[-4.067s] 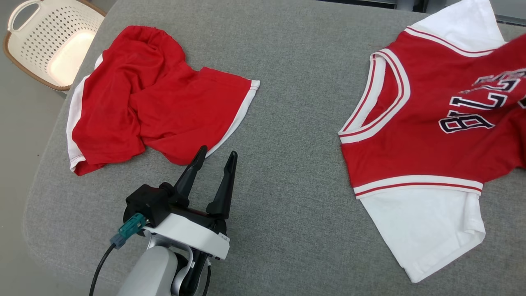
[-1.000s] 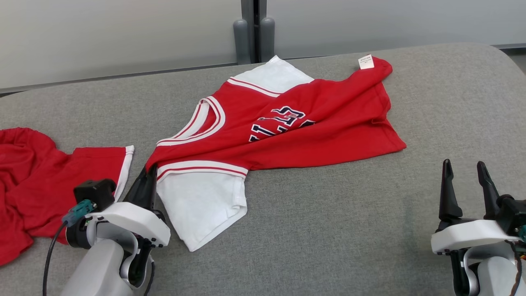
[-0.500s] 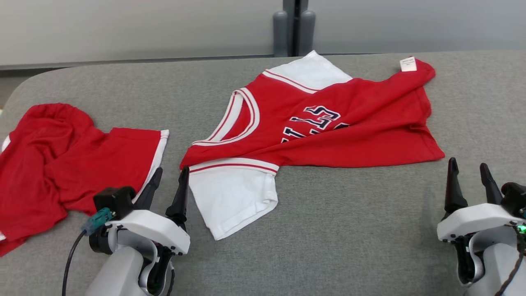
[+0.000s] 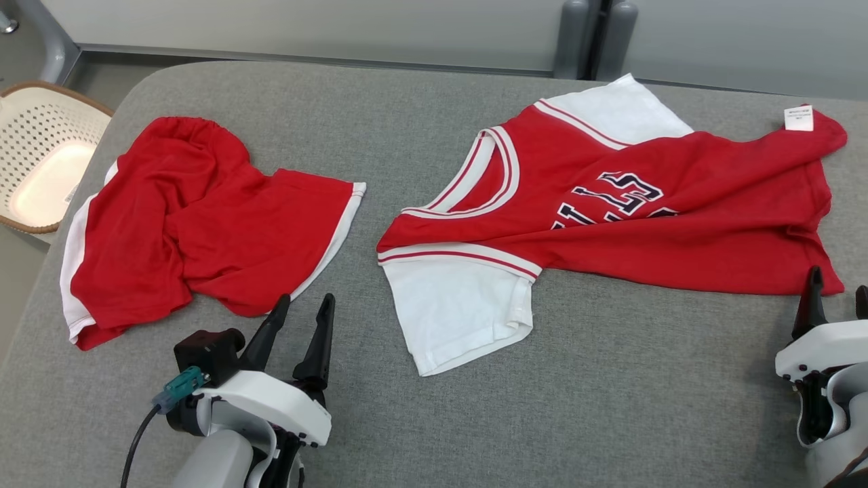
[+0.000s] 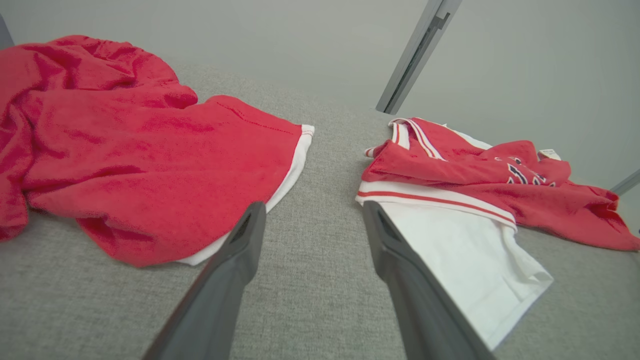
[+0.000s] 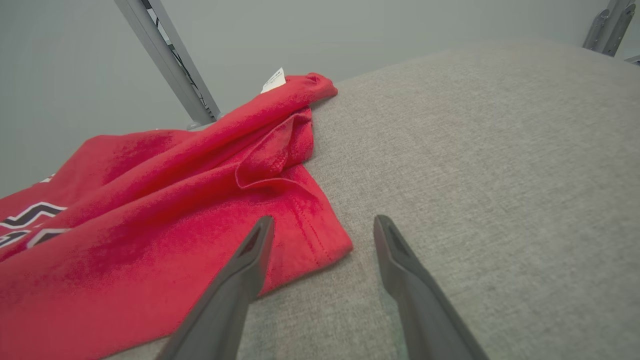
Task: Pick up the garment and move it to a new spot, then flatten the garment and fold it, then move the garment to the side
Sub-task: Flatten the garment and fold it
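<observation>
The garment, a red jersey with white sleeves and dark lettering, lies crumpled on the grey padded surface, its collar toward the left and a white tag at its far right corner. My left gripper stands open and empty, just left of the jersey's near white sleeve and apart from it. In the left wrist view the left gripper points at bare grey between the jersey and a second red garment. My right gripper is open beside the jersey's near right hem; the right gripper straddles the jersey's hem corner.
A pair of red shorts with white trim lies rumpled at the left, also visible as the shorts in the left wrist view. A white perforated basket sits off the surface's left edge. Grey posts and a wall stand behind.
My left gripper has opened, let go of the jersey near its sleeve seam and drawn back. The camera has turned left, so the whole picture has shifted right.
</observation>
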